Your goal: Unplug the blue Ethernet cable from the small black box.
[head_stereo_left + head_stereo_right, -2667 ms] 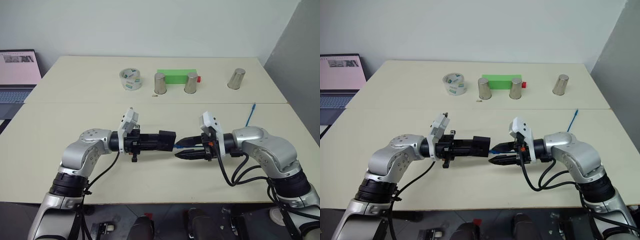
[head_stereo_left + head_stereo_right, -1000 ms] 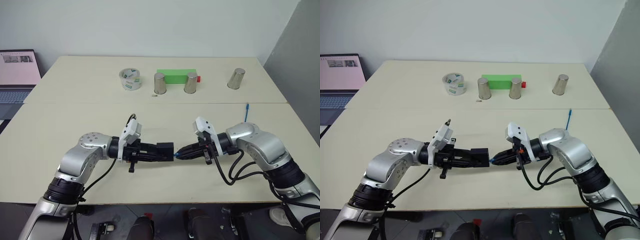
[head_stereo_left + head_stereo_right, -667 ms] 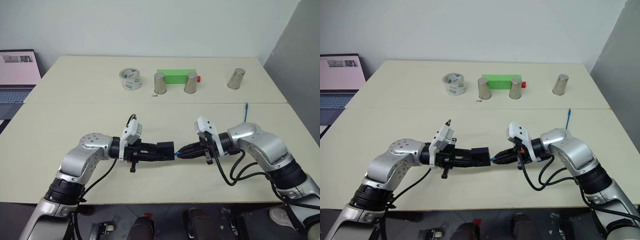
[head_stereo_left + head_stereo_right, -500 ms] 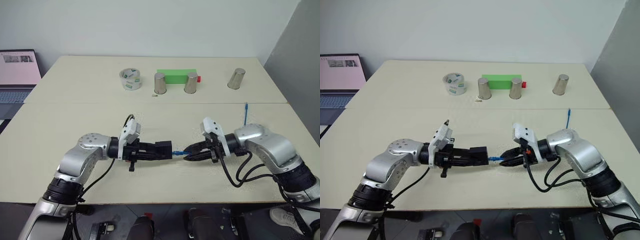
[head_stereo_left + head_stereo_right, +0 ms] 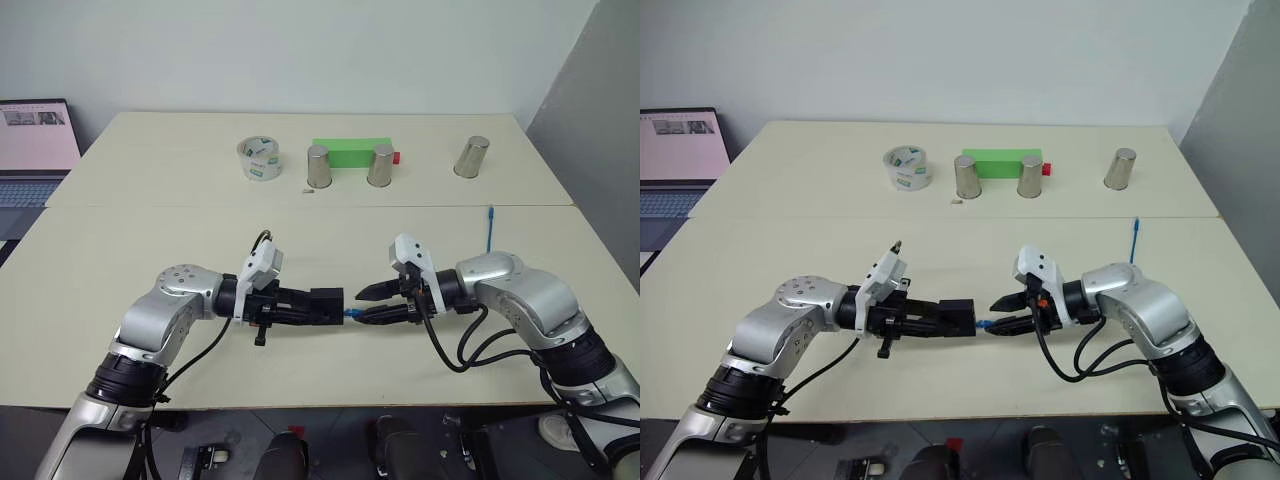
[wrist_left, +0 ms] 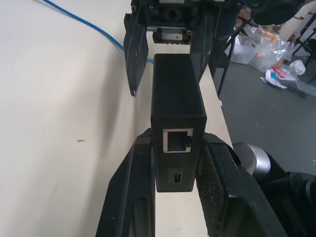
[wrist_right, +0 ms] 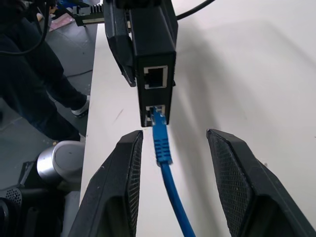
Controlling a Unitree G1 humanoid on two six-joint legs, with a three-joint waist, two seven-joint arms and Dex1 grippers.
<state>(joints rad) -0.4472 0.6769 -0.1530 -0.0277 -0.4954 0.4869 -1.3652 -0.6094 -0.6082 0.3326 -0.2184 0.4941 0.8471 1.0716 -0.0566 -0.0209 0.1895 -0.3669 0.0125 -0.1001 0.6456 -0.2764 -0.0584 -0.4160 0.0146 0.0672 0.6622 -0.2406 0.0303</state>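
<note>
**Camera layout: head pair above, wrist pair facing each other**

Both eye views look forward and down from the head over the pale beige table (image 5: 120, 250), taking in both arms and the far wall. Left wrist view sits close behind the small matte black plastic box (image 6: 177, 96), facing the right gripper (image 6: 168, 59). Right wrist view faces back, close on the thin bright blue Ethernet cable (image 7: 163, 148). All four share the box.
</note>
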